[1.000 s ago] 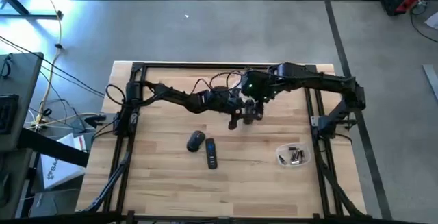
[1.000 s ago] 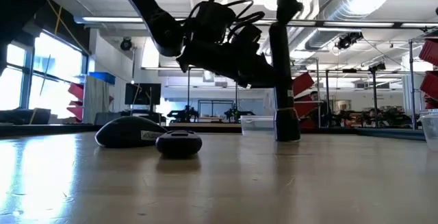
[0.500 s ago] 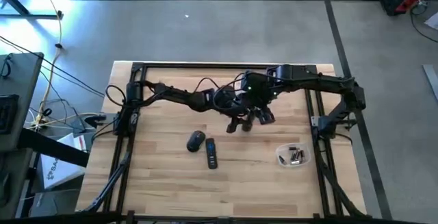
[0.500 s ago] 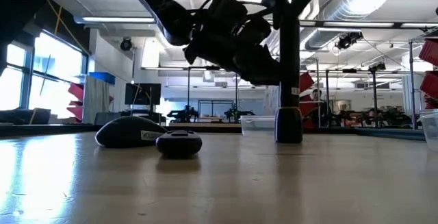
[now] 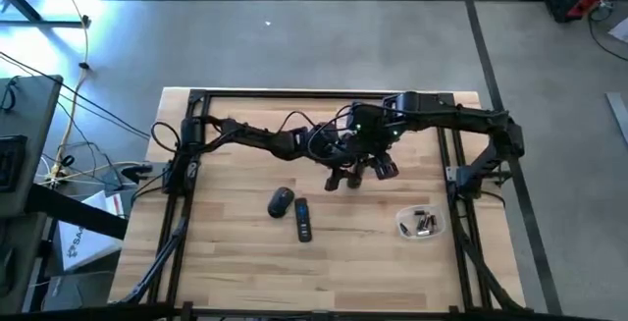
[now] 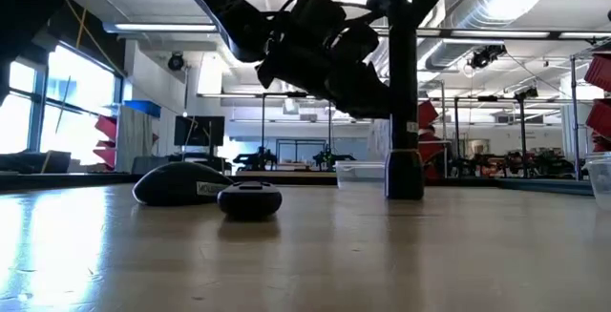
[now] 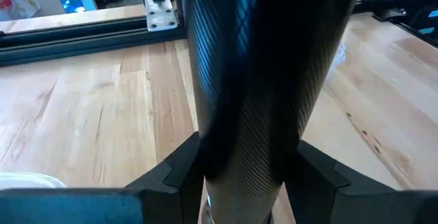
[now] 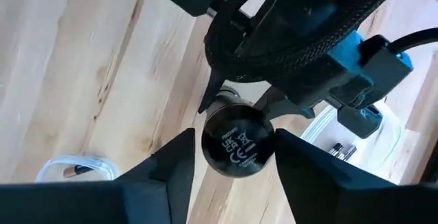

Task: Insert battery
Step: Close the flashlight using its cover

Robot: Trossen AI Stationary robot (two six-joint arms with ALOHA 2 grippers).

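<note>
A dark, carbon-patterned flashlight tube [image 6: 403, 93] stands upright near the table's middle, with a black lower end [image 6: 404, 174]. I cannot tell whether that end touches the table. My left gripper [image 7: 239, 176] is shut on the tube from the side. My right gripper [image 8: 236, 159] comes down over the tube's round printed top end [image 8: 237, 147] and is shut on it. In the high view the two grippers [image 5: 358, 167] meet at one spot. Loose batteries lie in a clear tub [image 5: 422, 225] at the near right. My left gripper pinches the tube's shaft [image 7: 253, 114] between its two fingers, above the black lower end. The fingers come in level and lie across the upright tube. My right gripper has the tube's top cap [image 8: 226, 125] between its two fingers [image 8: 174, 166]. They come from above, pointing down along the tube.
A black mouse [image 5: 281, 200] and a black remote [image 5: 303, 219] lie on the table toward its near edge, left of the grippers. The clear tub [image 8: 339, 148] shows beyond the tube. A black frame [image 5: 186, 164] runs round the tabletop.
Both grippers have shifted a little toward the table's right edge with the tube, which stays upright between them. My left gripper's body now sits slightly higher on the tube.
</note>
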